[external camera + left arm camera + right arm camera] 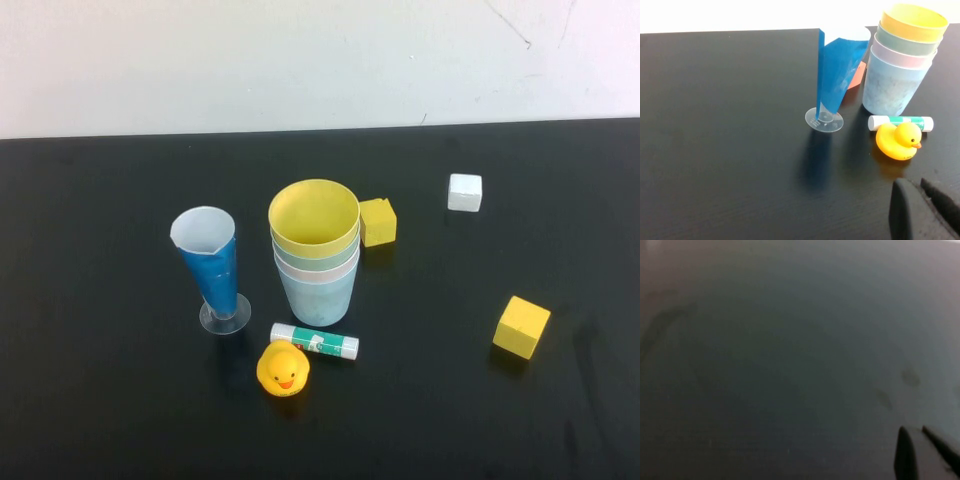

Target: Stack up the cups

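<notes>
The four cups stand nested in one stack at the table's middle: light blue point(318, 300) at the bottom, then pink point(316, 276), mint green point(298, 261) and yellow point(313, 215) on top. The stack also shows in the left wrist view point(892, 90). Neither arm shows in the high view. My left gripper point(912, 182) is shut and empty, low over the table and short of the duck and the stack. My right gripper point(913, 430) is shut and empty, with only bare dark table in front of it.
A tall blue cone glass point(212, 268) stands left of the stack. A rubber duck point(283, 369) and a glue stick point(315, 341) lie in front of it. A yellow cube point(377, 221) stands behind the stack, to its right. A white cube point(465, 192) and another yellow cube point(521, 326) sit farther right.
</notes>
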`<state>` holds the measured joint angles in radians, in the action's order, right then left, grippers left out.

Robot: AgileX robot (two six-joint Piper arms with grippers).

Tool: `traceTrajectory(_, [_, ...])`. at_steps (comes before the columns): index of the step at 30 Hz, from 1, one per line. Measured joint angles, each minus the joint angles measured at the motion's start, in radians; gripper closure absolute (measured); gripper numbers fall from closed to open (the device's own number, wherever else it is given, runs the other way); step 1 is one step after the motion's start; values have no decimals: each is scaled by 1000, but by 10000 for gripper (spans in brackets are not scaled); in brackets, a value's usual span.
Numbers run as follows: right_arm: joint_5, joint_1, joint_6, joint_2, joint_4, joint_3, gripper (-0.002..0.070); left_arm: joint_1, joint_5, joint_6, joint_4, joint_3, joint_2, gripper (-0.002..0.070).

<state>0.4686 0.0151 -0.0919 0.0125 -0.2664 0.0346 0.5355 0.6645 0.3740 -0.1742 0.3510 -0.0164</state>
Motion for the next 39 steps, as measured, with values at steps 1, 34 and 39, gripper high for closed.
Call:
traceTrajectory(1, [8,3,-19,0,0,0,678,0,0,0,0,0,0,673])
traceTrajectory(34, [-103,151,178,0,96,-53,678,0,0,0,0,0,0,673])
traceTrajectory(39, [-103,104,145,0,101,-53,678,0,0,0,0,0,0,673])
